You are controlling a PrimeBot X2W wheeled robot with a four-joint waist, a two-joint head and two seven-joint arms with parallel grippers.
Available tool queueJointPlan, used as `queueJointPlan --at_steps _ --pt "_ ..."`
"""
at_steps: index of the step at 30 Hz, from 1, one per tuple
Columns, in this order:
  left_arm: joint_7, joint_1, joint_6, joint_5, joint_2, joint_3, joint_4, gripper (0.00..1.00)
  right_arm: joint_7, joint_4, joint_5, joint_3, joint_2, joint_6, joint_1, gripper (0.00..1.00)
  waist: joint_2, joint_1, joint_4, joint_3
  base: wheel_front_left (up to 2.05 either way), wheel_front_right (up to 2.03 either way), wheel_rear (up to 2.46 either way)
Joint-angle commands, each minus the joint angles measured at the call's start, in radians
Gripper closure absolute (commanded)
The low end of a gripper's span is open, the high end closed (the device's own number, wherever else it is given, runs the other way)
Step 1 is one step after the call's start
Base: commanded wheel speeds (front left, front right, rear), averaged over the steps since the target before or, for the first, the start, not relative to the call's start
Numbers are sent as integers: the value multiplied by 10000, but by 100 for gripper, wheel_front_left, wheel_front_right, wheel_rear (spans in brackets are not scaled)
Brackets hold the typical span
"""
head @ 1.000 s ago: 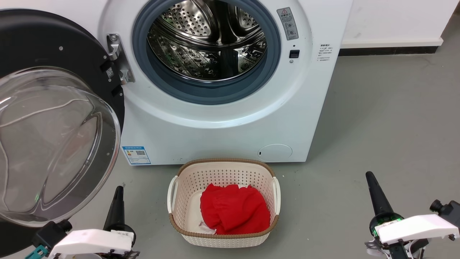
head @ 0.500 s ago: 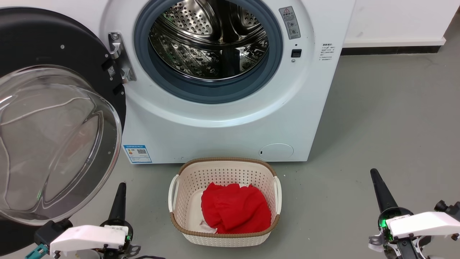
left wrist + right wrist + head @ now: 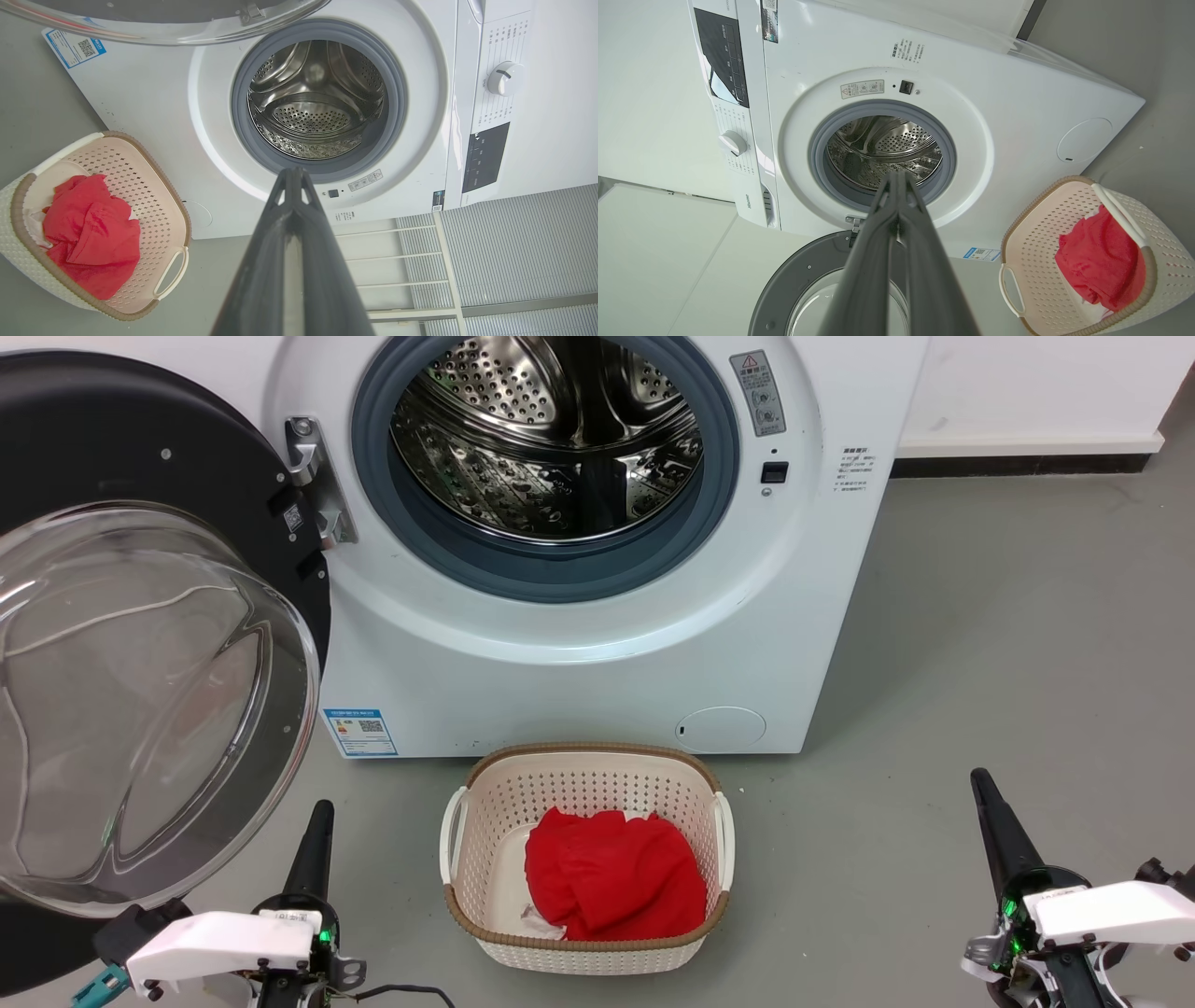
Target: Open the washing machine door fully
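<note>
Scarcely anything is moving: left gripper [image 3: 322, 817] and right gripper [image 3: 980, 784] are idling low, jaws pressed together. Door [image 3: 140, 439] is hanging wide open at the washer's [image 3: 560, 681] left, just ahead of the left gripper, the nearer one.

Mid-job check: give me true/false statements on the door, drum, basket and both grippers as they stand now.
The washing machine door stands open on the robot's left. True.
The left gripper is clamped on the door. False: it is shut on nothing.
The drum holds laundry. False: it looks empty.
The red cloth lies in the basket. True.
The right gripper is open. False: it is shut.
</note>
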Motion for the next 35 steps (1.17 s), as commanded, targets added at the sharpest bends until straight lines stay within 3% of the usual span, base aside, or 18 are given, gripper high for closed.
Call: queueJointPlan --at_steps 1,35 --pt "71 -250 -45 -280 22 35 17 100 61 25 287 -70 -13 1 -247 100 0 0 8 4 0 0 0" --pt "694 -622 -189 -2745 21 119 482 100 563 417 2533 -495 73 0 -503 100 0 0 119 75 0 0 0"
